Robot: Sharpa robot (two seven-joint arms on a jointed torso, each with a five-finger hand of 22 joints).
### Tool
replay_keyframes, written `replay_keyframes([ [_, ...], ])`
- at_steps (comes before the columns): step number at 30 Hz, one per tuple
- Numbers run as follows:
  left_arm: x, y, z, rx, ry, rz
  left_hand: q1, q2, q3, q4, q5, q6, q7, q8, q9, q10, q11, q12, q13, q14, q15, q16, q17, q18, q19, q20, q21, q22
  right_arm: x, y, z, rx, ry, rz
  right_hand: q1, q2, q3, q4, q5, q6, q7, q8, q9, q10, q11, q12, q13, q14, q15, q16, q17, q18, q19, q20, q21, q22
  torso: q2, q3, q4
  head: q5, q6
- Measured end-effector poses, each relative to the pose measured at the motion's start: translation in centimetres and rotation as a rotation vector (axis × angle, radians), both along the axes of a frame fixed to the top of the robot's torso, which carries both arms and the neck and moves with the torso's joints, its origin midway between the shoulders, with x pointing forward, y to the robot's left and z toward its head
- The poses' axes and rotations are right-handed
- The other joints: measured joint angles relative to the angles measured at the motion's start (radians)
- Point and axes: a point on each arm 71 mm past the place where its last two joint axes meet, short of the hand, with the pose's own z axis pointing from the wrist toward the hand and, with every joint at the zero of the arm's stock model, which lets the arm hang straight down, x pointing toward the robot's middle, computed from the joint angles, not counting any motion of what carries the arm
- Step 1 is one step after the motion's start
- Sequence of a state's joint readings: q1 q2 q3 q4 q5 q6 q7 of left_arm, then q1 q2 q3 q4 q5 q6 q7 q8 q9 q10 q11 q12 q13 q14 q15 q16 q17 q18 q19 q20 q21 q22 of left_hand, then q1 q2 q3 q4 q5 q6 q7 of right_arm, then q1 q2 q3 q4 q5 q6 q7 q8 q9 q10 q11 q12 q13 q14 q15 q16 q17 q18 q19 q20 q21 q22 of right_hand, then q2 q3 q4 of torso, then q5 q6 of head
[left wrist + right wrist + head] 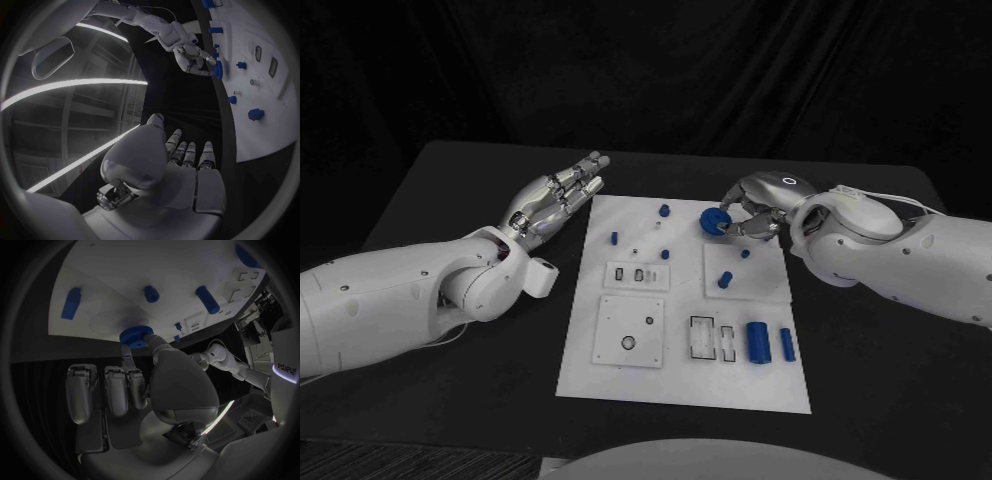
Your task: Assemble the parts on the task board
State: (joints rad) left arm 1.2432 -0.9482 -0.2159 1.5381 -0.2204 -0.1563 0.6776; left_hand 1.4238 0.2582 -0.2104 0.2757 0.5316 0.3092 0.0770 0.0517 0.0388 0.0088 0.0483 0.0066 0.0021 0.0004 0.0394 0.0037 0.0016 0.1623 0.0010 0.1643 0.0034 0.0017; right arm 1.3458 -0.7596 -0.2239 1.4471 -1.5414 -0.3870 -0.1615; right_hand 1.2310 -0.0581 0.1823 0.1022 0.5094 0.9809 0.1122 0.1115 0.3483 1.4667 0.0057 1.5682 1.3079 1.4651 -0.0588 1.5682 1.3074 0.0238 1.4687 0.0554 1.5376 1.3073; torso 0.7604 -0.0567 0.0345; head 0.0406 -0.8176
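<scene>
Blue gear pinched in my right hand

My right hand (759, 212) clamps the gear (713, 222) over the white board (678, 385); my left hand (557, 200) hovers beside it, fingers apart, empty.

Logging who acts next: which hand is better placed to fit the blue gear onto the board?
The right hand: it already pinches the blue gear over the task board. The left hand hovers beside the board's edge, holding nothing.

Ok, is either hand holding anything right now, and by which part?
The right hand pinches a small blue toothed gear by its rim, over the white task board. The left hand holds nothing, fingers extended beside the board.
</scene>
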Motion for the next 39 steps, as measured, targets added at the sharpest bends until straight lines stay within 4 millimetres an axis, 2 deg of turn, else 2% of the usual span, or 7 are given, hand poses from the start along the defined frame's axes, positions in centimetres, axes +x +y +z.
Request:
replay_keyframes([
  [9, 0.1, -0.2, 0.0, 0.000, -0.001, -0.003, 0.000, 0.000, 0.000, 0.000, 0.000, 0.000, 0.000, 0.000, 0.000, 0.000, 0.000, 0.000, 0.000, 0.000, 0.000, 0.000, -0.001, 0.000, 0.000, 0.000, 0.000, -0.001, -0.2, 3.0, 0.1, 0.012, 0.000, 0.057, -0.003, -0.003, 0.006, 0.000, -0.008, 0.004, -0.004, -0.004, -0.003, 0.000, 0.000, 0.000, 0.000, -0.001, 0.007, 0.000, 0.000, 0.000, 0.000, 0.000, 0.004, 0.000, 0.000, 0.0000, -0.0013, 0.001, -0.002],
  [14, 0.2, -0.2, -0.1, 0.001, -0.001, -0.003, 0.000, 0.000, 0.000, 0.000, 0.000, 0.000, 0.000, 0.000, 0.000, 0.000, 0.000, 0.000, 0.000, 0.000, 0.000, 0.000, -0.001, 0.000, 0.000, 0.000, 0.000, -0.001, -0.1, 4.3, 0.1, 0.017, -0.004, 0.080, -0.003, -0.003, 0.010, -0.004, -0.008, 0.004, -0.004, -0.009, -0.003, 0.000, 0.007, 0.000, 0.000, -0.001, 0.007, 0.000, 0.000, 0.000, 0.000, 0.000, 0.004, 0.001, 0.000, 0.0004, -0.0014, 0.007, 0.001],
  [20, 0.3, -0.5, -0.1, 0.000, -0.001, -0.008, 0.000, 0.000, 0.000, 0.000, 0.000, -0.004, 0.004, 0.000, 0.000, 0.000, 0.000, 0.000, 0.000, 0.000, 0.000, 0.000, -0.001, 0.000, 0.000, 0.000, 0.000, -0.001, 0.2, 5.3, 0.2, 0.016, -0.009, 0.090, -0.003, -0.003, 0.012, -0.002, -0.008, 0.006, -0.006, -0.015, -0.007, 0.000, 0.007, 0.000, 0.000, 0.003, 0.010, 0.000, 0.000, 0.000, -0.004, 0.004, 0.005, 0.001, 0.001, 0.0008, -0.0007, 0.009, 0.005],
  [23, 0.3, -0.5, -0.1, -0.001, -0.001, -0.009, 0.000, 0.000, 0.000, 0.000, 0.000, -0.004, 0.004, 0.000, 0.000, 0.000, 0.000, 0.000, 0.000, 0.000, 0.000, 0.000, -0.001, 0.000, 0.000, 0.000, 0.000, -0.001, 0.4, 5.9, 0.2, 0.016, -0.012, 0.097, -0.003, -0.003, 0.015, -0.004, -0.012, 0.007, -0.007, -0.019, -0.008, 0.000, 0.014, 0.000, 0.000, -0.001, 0.014, 0.000, 0.000, 0.000, -0.004, 0.004, 0.010, 0.001, 0.001, 0.0009, -0.0004, 0.009, 0.007],
  [31, 0.3, -0.7, -0.1, -0.002, 0.000, -0.012, 0.000, 0.000, 0.000, 0.000, 0.000, -0.004, 0.004, 0.000, 0.000, 0.000, 0.000, 0.000, 0.000, 0.000, 0.000, 0.000, 0.000, 0.000, 0.000, 0.000, 0.000, -0.001, 1.0, 7.0, 0.1, 0.008, -0.015, 0.104, -0.003, -0.003, 0.021, -0.004, -0.019, 0.007, -0.007, -0.029, -0.014, 0.000, 0.014, 0.000, 0.000, 0.002, 0.017, 0.000, 0.000, 0.000, -0.004, 0.011, 0.010, 0.001, 0.002, 0.0010, -0.0004, 0.010, 0.004],
  [39, 0.3, -0.7, -0.1, -0.002, -0.001, -0.012, 0.000, 0.000, 0.000, 0.000, 0.000, -0.004, 0.004, 0.000, 0.000, 0.000, 0.000, 0.000, 0.000, -0.004, 0.004, 0.000, 0.000, 0.000, 0.000, 0.000, 0.000, -0.001, 1.3, 8.0, 0.0, 0.001, -0.012, 0.115, -0.003, -0.003, 0.021, -0.004, -0.027, 0.009, -0.009, -0.030, -0.014, 0.000, 0.021, 0.000, 0.000, -0.001, 0.021, 0.000, 0.000, 0.000, -0.004, 0.011, 0.010, 0.000, 0.002, 0.0012, 0.0003, 0.012, 0.009],
])
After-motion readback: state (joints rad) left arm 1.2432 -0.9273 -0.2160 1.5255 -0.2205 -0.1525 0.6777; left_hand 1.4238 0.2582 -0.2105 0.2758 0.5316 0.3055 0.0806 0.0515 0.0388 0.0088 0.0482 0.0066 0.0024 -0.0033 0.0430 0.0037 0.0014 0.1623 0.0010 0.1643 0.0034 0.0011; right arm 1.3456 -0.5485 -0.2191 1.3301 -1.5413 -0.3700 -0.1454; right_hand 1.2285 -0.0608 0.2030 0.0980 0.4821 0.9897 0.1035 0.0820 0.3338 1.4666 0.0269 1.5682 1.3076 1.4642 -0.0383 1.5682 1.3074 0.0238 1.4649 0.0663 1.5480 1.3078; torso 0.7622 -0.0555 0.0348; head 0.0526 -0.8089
